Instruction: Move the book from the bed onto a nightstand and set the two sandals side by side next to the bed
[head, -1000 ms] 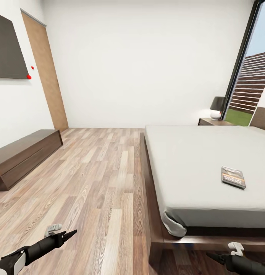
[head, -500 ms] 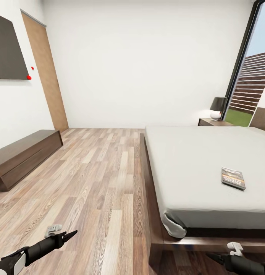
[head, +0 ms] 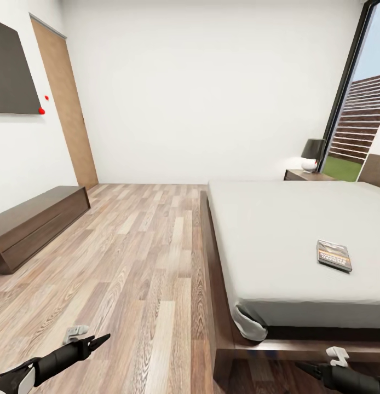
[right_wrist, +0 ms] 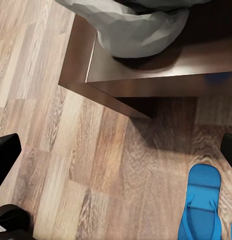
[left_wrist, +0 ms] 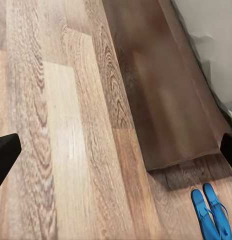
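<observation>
Left gripper (head: 94, 343) hangs wide open, empty, over bare floor (head: 140, 262); the sandals (left_wrist: 212, 214) lie paired by the bed (head: 288, 241) corner — the book (head: 334, 255) rests mid-mattress. Right gripper (head: 316, 372), equally open, risks clipping the frame reaching in.

Book (head: 334, 255) cover lettering too small to read. Bed (head: 299, 246) cut off at the head view's right edge, headboard mostly out of frame. Nightstand (head: 307, 175) half hidden behind mattress. Right wrist: one sandal (right_wrist: 201, 207) cropped at the picture's edge; the other just a sliver. Left wrist: both sandals (left_wrist: 211, 214) clipped at the edge.
</observation>
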Controlling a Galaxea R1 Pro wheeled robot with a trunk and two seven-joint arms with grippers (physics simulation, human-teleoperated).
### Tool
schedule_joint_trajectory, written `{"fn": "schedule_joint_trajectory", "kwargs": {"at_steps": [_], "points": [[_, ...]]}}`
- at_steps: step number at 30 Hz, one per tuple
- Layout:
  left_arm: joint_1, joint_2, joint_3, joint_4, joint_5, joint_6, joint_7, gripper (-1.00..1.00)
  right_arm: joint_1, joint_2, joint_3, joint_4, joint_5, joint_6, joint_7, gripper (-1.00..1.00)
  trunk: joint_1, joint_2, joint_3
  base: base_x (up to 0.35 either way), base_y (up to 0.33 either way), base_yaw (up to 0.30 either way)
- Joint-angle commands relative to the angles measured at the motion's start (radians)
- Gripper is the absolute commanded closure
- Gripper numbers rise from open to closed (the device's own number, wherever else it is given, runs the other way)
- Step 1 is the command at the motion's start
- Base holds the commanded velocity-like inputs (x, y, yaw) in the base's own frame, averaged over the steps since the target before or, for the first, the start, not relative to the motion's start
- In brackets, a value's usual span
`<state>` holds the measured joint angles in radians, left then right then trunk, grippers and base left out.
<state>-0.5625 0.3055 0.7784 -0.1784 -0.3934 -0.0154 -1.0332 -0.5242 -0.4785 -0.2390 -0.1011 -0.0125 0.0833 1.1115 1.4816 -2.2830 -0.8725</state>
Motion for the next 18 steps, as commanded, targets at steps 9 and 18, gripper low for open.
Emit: {"fn": "schedule_joint_trajectory", "kwargs": {"at_steps": [9, 18], "points": [[0.0, 0.0, 0.009, -0.001, -0.01, -0.002, -0.004, -1.0, 0.0, 0.0, -0.002, 0.0, 0.0, 0.009, 0.006, -1.0, 0.0, 0.0, -0.001, 0.0, 0.0, 0.0], [0.0, 0.0, 0.009, -0.001, -0.01, -0.002, -0.004, -1.0, 0.0, 0.0, -0.002, 0.0, 0.002, 0.009, 0.007, -1.0, 0.0, 0.0, -0.001, 0.0, 0.0, -0.153]]}}
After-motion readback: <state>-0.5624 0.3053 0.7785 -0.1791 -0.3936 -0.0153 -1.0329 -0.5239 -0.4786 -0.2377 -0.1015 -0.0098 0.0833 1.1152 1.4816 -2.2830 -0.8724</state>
